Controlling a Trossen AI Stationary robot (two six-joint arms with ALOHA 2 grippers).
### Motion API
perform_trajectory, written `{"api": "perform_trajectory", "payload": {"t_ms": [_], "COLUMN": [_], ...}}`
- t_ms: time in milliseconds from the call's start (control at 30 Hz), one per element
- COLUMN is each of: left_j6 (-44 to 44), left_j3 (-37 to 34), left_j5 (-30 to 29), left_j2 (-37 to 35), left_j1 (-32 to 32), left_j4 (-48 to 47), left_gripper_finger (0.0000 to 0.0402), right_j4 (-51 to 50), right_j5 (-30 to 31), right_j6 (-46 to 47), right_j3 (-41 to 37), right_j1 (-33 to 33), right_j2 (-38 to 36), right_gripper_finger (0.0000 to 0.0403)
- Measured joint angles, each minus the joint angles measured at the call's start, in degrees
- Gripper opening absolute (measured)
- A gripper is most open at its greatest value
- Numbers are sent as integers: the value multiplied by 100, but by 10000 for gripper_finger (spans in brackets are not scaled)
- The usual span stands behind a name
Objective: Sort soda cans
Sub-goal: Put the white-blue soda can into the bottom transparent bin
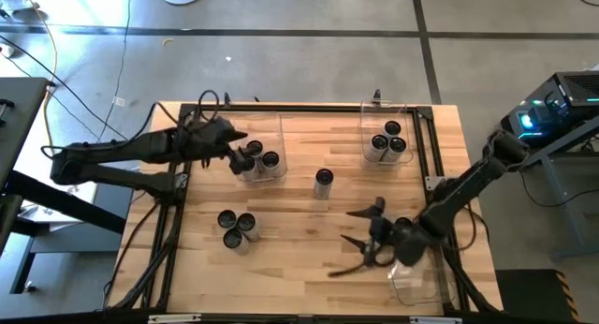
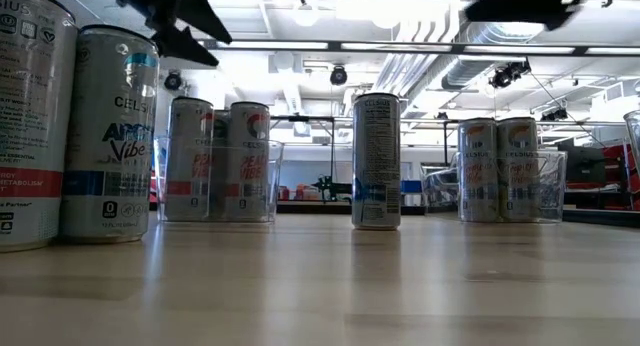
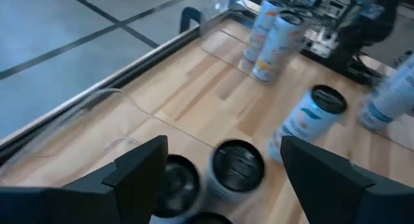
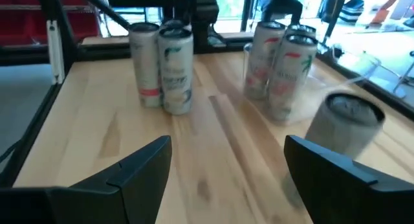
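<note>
Soda cans stand upright on the wooden table. Three of them [image 1: 260,158] are in a clear bin at the far left, and my left gripper [image 1: 241,154] hovers open above them, its fingers well above the can tops. Three more cans [image 1: 389,141] fill a far-right bin. A lone can [image 1: 323,180] stands mid-table, and another three cans [image 1: 236,227] stand at the near left. My right gripper [image 1: 360,232] hangs open and empty at the near right, pointing toward the table's left, with nothing between its fingers [image 4: 226,149].
Another clear bin [image 1: 417,279] sits at the near right corner under my right arm. A dark frame [image 1: 430,146] runs around the tabletop. Bare wood lies between the lone can and the near edge.
</note>
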Motion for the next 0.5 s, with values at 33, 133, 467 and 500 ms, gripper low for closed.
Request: {"api": "perform_trajectory", "payload": {"t_ms": [33,133,467,500], "left_j6": [-80,-343,-44,90], "left_j3": [0,0,0,0], "left_j5": [-102,-410,-1373,-1439], "left_j2": [2,84,1134,1277], "left_j1": [-160,-640,-1955,-2029], "left_j4": [-11,26,1500,1764], "left_gripper_finger": [296,296,296,296], "right_j4": [123,375,997,996], "right_j5": [-63,-151,-716,-740], "right_j6": [-127,-268,-530,-569], "right_j3": [0,0,41,68], "right_j1": [-145,-626,-1772,-1860], "right_j2": [0,0,50,50], "right_gripper_finger": [295,295,295,295]}}
